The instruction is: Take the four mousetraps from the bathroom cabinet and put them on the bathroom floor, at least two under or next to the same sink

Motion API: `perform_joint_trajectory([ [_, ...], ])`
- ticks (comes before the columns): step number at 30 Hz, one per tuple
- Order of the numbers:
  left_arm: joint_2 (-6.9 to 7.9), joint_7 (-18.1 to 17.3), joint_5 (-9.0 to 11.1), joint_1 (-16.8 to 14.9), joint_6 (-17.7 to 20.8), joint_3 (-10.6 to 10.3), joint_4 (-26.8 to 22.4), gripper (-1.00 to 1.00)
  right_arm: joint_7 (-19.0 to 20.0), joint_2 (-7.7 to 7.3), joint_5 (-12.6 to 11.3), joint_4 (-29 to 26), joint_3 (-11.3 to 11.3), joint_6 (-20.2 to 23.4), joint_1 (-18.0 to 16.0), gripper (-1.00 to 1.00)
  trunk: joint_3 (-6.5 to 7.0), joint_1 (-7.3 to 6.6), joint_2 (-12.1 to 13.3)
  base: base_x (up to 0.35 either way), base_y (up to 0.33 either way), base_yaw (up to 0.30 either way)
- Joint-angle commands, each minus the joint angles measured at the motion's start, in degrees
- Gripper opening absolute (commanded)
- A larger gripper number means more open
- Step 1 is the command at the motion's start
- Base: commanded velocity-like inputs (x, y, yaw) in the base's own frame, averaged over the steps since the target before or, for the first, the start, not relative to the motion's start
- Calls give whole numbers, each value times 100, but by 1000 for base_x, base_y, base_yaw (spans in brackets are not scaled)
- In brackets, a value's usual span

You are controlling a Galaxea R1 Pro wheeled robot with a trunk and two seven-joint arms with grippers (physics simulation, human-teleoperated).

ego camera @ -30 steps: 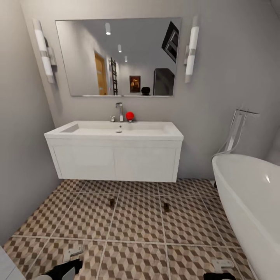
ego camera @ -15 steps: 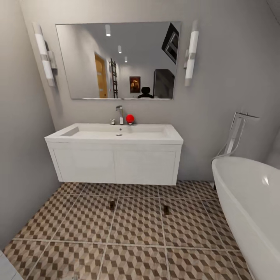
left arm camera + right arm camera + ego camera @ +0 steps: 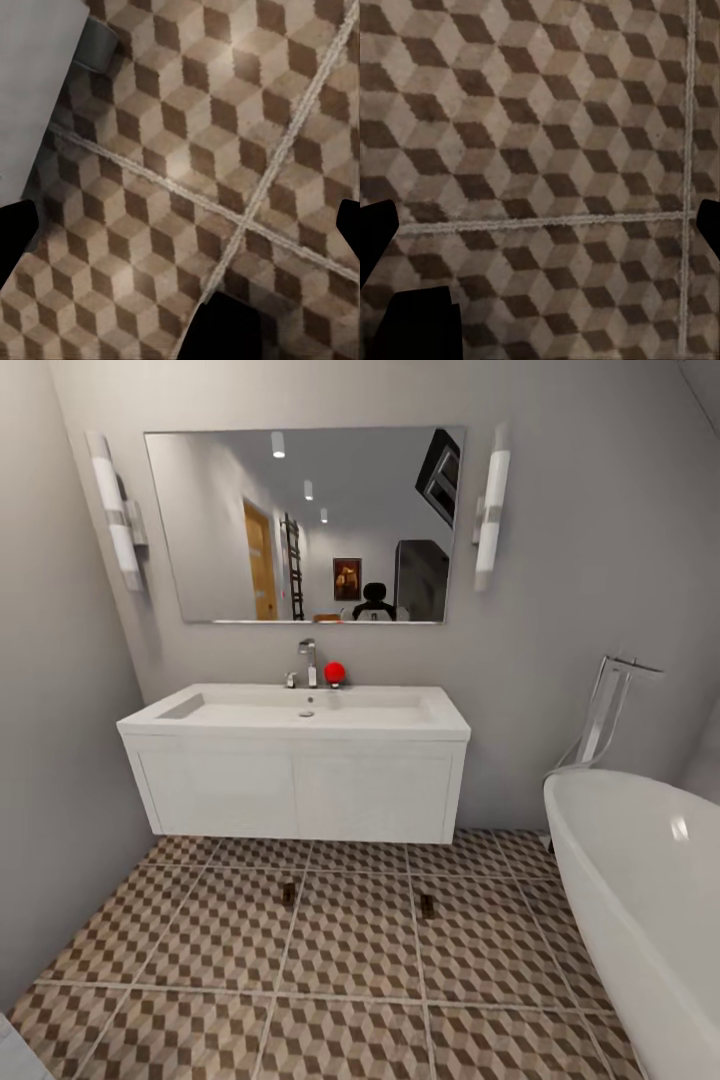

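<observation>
Two mousetraps lie on the bathroom floor (image 3: pixel 350 940) just in front of the sink (image 3: pixel 300 790): the left mousetrap (image 3: pixel 288 894) and the right mousetrap (image 3: pixel 427 906), each a small dark board sitting on or beside a grout line, near the front edge of the vanity and well apart from each other. Neither is under the unit; both are just in front of it.

Over the last second the head view has tilted upward: the mirror (image 3: pixel 305 525) and the sink sit lower in the picture now, and the two arms that showed at the near edge a second ago have dropped out of the head view. The mousetraps keep their places relative to the tiles, so this is the camera moving, not the things.

In the left wrist view the left gripper (image 3: pixel 180 225) has its fingers wide apart at the picture's edges, with nothing but patterned tile between them. The right gripper (image 3: pixel 540 225) is likewise spread, with bare tile between its fingers.

By my judgement the sink condition is likely met with these two, and the robot seems to be straightening up to go back for the remaining mousetraps. The cabinet lies outside these pictures, as do the other two traps. The bathtub (image 3: pixel 640 900) stands close on the right and would crowd a turn.
</observation>
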Motion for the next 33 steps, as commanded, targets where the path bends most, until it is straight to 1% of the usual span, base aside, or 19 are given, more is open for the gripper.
perform_joint_trajectory([
  [1,-4,1,33,30,4,-26,-2,100,-20,0,59,18,-49,-33,18,100,13,-24,39,0,0,0],
  [11,-37,-249,33,413,6,-28,-2,100,-17,32,50,21,-54,-41,293,100,193,-243,440,0,0,0],
  [16,-41,-314,33,589,-1,-28,-3,100,-10,37,44,21,-55,-48,468,100,283,-353,641,0,0,0],
  [23,-47,-340,39,705,-1,-29,-1,100,1,45,34,21,-60,-52,732,100,408,-507,921,0,0,0],
  [33,-53,-350,30,889,-12,-29,-2,100,69,46,16,21,-60,-119,949,100,588,-726,1322,0,0,0],
])
